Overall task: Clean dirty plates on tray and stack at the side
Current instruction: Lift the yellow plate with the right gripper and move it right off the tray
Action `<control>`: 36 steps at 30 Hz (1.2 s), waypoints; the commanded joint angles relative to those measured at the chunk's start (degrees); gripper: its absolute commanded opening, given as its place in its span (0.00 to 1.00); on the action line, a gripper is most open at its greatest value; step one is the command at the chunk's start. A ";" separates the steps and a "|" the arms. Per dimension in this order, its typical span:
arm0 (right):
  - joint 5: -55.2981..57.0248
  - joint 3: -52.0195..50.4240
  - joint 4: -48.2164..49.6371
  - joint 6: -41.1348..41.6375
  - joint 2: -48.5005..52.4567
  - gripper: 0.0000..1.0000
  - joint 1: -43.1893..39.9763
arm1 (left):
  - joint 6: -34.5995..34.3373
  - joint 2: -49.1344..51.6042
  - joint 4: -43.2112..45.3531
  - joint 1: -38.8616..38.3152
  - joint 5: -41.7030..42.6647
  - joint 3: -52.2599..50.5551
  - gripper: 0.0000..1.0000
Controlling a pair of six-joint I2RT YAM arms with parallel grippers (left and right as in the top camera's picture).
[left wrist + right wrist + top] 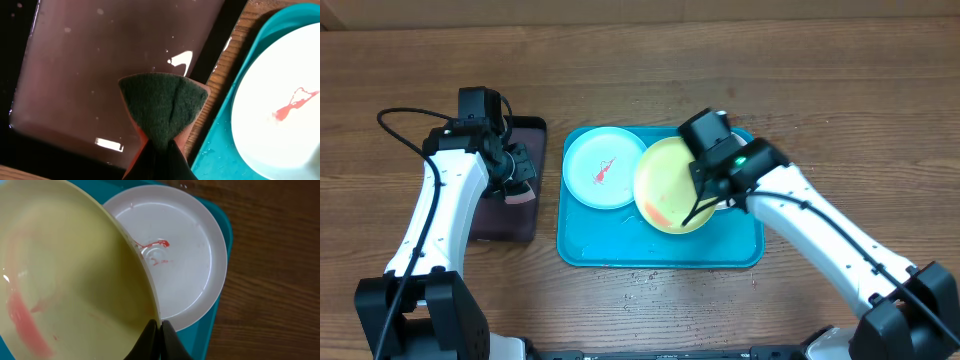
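The teal tray (620, 245) lies mid-table. On its left half sits a light blue plate (603, 168) with a red smear, also visible in the left wrist view (280, 100). My right gripper (159, 326) is shut on the rim of the yellow-green plate (65, 280), holding it tilted over the tray's right half; a red streak marks its face. Under it lies a white plate (185, 255) with a small red smear. My left gripper (160, 147) is shut on a green-faced orange sponge (162, 105) above the dark tray (220, 35), left of the teal tray (220, 155).
The dark black-rimmed tray (510, 225) holds brownish water and sits just left of the teal tray. Water drops lie on the teal tray floor and on the wooden table (650, 275) in front of it. Bare wood surrounds both trays.
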 commanded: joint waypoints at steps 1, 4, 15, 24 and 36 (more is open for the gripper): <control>10.69 1.70 0.87 2.67 -2.03 0.04 4.44 | 1.49 0.61 -0.09 0.26 -1.66 0.72 0.04; 17.40 1.70 1.46 2.91 -2.03 0.04 8.57 | 1.49 0.61 -0.13 0.26 -2.03 0.72 0.04; 43.85 1.70 5.35 3.65 -2.03 0.04 22.58 | 1.46 0.61 -0.07 0.26 -2.03 0.72 0.04; 48.85 1.70 6.23 0.90 -2.03 0.04 26.99 | 1.44 0.61 0.13 0.26 -2.03 0.72 0.04; 51.10 1.70 7.04 0.92 -2.03 0.04 27.02 | 1.44 0.61 0.17 0.26 -2.01 0.72 0.04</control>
